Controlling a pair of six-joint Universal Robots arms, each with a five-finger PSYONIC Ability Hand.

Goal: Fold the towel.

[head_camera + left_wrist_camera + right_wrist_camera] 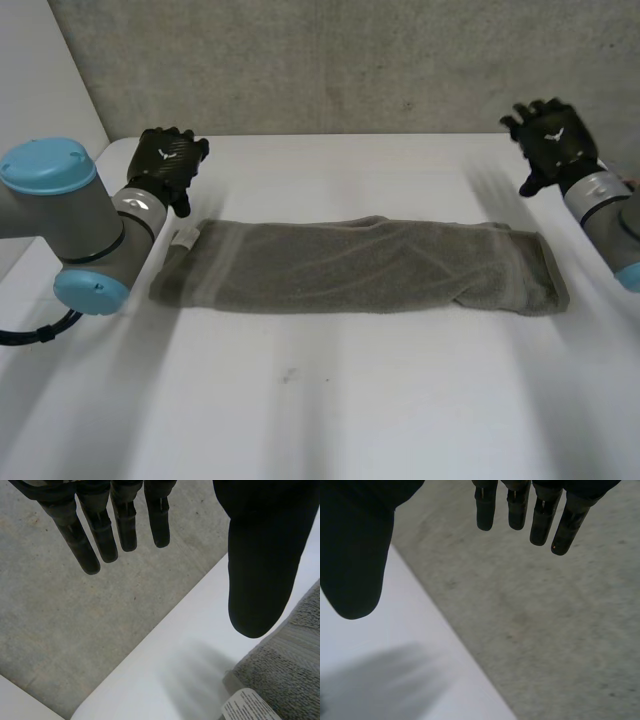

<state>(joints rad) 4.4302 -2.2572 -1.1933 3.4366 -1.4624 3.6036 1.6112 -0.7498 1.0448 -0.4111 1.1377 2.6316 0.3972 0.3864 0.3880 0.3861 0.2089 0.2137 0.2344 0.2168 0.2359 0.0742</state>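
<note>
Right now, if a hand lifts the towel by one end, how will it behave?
Likely floppy: the towel lies flat in soft, wrinkled layers, so it should sag and may unfold. Probably not slippery: its surface looks nubby.

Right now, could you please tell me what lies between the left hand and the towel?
Only bare white table separates the left hand from the towel, as the head view shows.

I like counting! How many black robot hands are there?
2. The left hand, open, is by the label end of the towel; the right hand, open, is off its other end.
</note>
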